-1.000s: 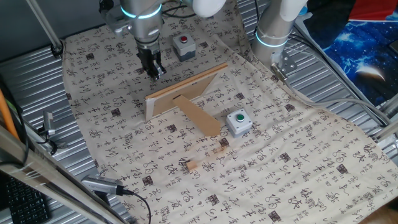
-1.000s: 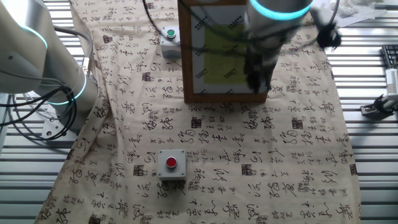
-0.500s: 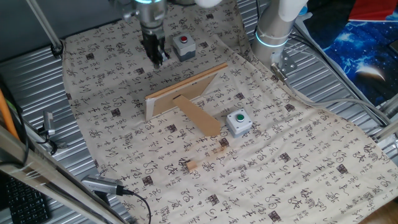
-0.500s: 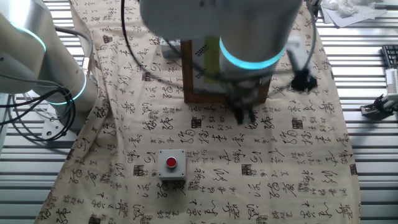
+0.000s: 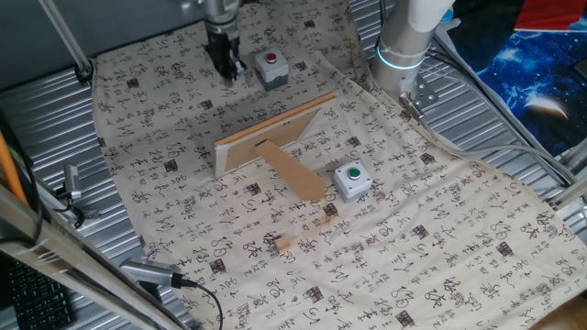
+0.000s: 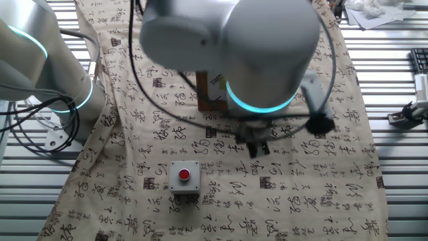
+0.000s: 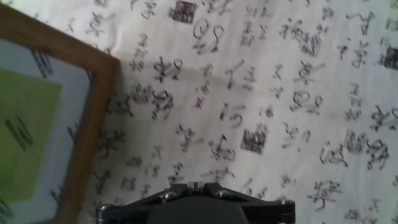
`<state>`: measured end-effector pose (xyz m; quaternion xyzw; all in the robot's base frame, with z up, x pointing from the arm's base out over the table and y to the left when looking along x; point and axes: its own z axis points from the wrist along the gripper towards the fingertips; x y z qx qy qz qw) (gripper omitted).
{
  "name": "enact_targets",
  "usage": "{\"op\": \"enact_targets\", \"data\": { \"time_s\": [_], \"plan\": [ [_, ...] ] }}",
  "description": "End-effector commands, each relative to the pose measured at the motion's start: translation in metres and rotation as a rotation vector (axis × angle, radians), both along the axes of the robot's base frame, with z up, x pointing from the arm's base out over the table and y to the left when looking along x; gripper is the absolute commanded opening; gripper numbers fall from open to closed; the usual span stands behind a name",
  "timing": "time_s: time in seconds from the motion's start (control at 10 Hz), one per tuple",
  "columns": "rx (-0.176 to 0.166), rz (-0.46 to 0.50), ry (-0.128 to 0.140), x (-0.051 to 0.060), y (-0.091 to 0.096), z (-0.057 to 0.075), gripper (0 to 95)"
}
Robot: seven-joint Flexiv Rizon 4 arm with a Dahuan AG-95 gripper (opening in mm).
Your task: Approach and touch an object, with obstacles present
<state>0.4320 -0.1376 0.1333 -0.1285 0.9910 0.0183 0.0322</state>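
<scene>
The black two-finger gripper [image 5: 225,66] hangs over the tabletop — fingers together, holding nothing — between the grey red-button box [image 5: 270,68] and the long tan wooden board [image 5: 275,131].

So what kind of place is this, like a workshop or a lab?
Most likely a robotics lab test bench: a metal table draped in a calligraphy-print cloth, robot arm bases with glowing rings, and push-button boxes set out beside a propped wooden frame.

Arm reaching in from above, wrist vertical, tool [image 5: 225,66] pointing straight down — fingers close together
</scene>
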Motion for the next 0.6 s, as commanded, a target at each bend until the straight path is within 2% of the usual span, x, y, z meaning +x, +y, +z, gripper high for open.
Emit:
{"op": "enact_targets", "data": {
  "time_s": [0.1, 0.3, 0.5, 0.6],
  "plan": [
    [-0.001, 0.001, -0.013, -0.006, -0.008, -0.014, 0.0],
    [-0.011, -0.003, -0.012, -0.011, -0.010, -0.020, 0.0],
    [-0.026, -0.020, 0.006, -0.012, -0.012, -0.025, 0.0],
    [-0.036, -0.049, 0.040, -0.013, -0.014, -0.028, 0.0]
  ]
}}
